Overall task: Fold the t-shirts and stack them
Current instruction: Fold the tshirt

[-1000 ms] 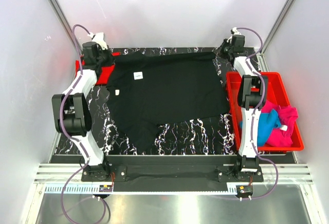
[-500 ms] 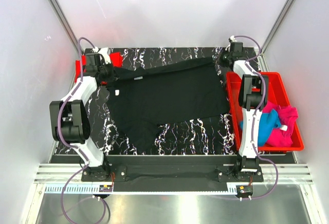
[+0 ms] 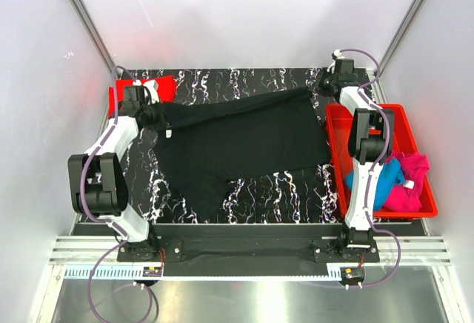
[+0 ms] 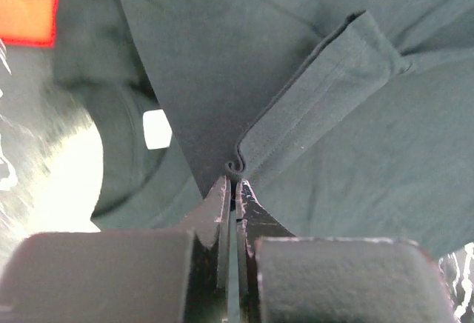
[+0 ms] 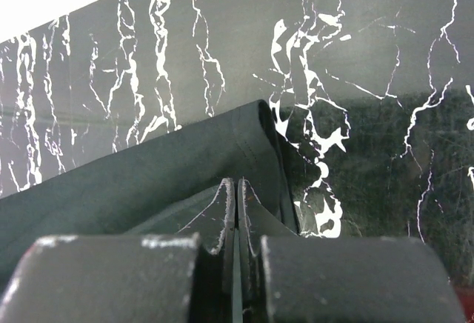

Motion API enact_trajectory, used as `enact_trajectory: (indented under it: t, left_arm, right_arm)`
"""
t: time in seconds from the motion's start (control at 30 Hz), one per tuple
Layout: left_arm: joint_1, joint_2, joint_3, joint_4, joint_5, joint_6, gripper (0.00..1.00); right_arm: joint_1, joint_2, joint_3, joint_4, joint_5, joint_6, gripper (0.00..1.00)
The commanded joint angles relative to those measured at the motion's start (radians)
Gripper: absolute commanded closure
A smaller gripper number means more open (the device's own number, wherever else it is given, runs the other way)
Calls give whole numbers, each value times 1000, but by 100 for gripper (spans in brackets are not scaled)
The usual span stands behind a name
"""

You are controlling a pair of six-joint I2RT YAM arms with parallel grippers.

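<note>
Black marble table [image 3: 281,190], white walls all round, and a red bin [image 3: 392,107] on one side that I'm using as my reference for everything.

The black shirt [image 3: 244,141] is spread on the table right next to the bin, and its far edge is lifted and stretched between both arms. The right gripper [image 3: 320,87] is just past the bin's far corner. On its wrist cam the gripper [image 5: 235,190] is clamped tight on the corner of the hem. The left gripper [image 3: 154,113] is on the opposite side of the shirt from the bin, and its wrist cam shows the gripper [image 4: 235,190] pinched shut on a thin bit of folded hem. The blue shirt [image 3: 385,182] and magenta shirt [image 3: 415,178] are crumpled inside the bin. The red shirt [image 3: 159,86] lies flat at the corner farthest from the bin.

My worries from here:
- Both grips hold very little cloth, so a quick pull toward me could pop the hem out of either one.
- The lifted edge already runs at a slant, lower on the side away from the bin. If the arms don't travel evenly, I reckon the fold lands crooked.
- The near part of the shirt looks mostly flat, but it might still drag along rather than staying put.
- The left gripper is close to the red shirt and could snag it.
</note>
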Motion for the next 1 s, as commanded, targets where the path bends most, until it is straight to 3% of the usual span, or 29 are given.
enact_trajectory:
  t: [0.0, 0.27, 0.77, 0.87, 0.9, 0.93, 0.97]
  left_arm:
    - [-4, -46, -32, -20, 19, -34, 100]
    - [-20, -44, -75, -53, 52, -49, 100]
    - [-29, 0, -76, -148, -21, -69, 100]
    - [-34, 5, -90, -157, 2, -80, 100]
    - [-34, 6, -90, -165, 9, -75, 100]
    - [-32, 10, -89, -174, 20, -75, 81]
    - [-32, 13, -87, -195, 41, -74, 73]
  right_arm:
    - [-5, -71, -16, 9, 6, -40, 100]
    - [-5, -60, -18, -18, 3, -56, 100]
    - [-5, -109, -70, -48, -3, -56, 100]
    - [-5, -114, -76, -66, 8, -62, 96]
    - [-5, -117, -76, -72, 12, -63, 89]
    - [-5, -124, -76, -84, 22, -65, 87]
    - [-5, -127, -74, -94, 25, -68, 84]
